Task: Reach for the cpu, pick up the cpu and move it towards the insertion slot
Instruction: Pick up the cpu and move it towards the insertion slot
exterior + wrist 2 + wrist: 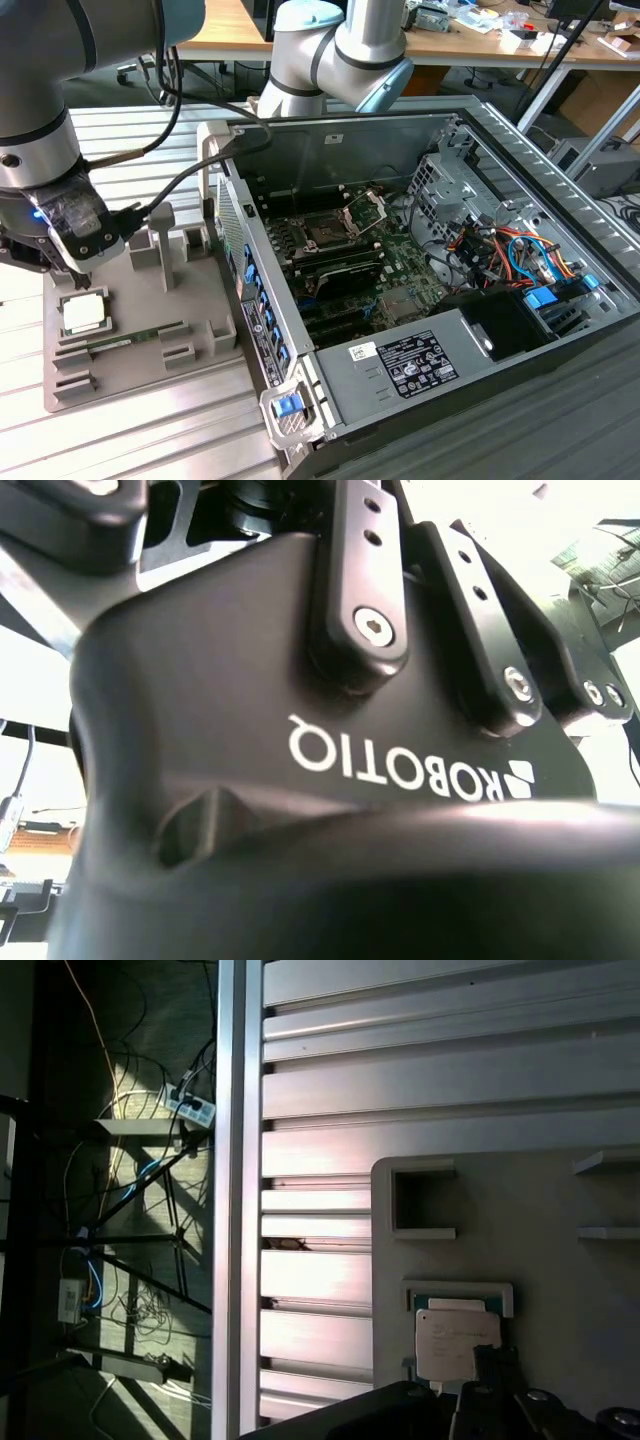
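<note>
Above the matte grey recessed tray [140, 375], we see the black gripper [72, 268] just over the flat square silver-topped cpu [83, 312], its grip empty, whether shut we cannot tell, dark metal-framed insertion slot [325, 232] well apart inside the steel case [330, 150]

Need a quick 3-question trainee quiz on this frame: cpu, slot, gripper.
1. True or false: the cpu lies on the grey tray, not in the slot.
2. The gripper is nearest to: A) the cpu B) the memory stick C) the slot.
3. Fill in: in the exterior view, the slot is to that view's ____ of the cpu.
Key: 1 true; 2 A; 3 right.
</note>
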Controlling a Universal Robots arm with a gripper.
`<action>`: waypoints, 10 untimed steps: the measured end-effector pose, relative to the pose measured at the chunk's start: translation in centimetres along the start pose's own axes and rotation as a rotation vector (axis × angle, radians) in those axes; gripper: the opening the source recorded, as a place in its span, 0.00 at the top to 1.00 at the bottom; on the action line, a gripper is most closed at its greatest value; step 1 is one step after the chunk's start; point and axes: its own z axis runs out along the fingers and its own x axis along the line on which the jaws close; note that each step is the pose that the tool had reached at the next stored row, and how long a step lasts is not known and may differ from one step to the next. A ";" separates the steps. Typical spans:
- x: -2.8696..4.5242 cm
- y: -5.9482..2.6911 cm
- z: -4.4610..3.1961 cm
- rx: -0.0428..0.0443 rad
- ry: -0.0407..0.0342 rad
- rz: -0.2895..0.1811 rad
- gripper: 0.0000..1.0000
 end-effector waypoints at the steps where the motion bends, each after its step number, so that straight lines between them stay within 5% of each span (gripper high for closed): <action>1: 0.00 0.00 0.06 -0.0001 -0.0001 0.000 0.89; 10: 0.02 -0.05 1.23 0.0000 0.0000 0.000 0.89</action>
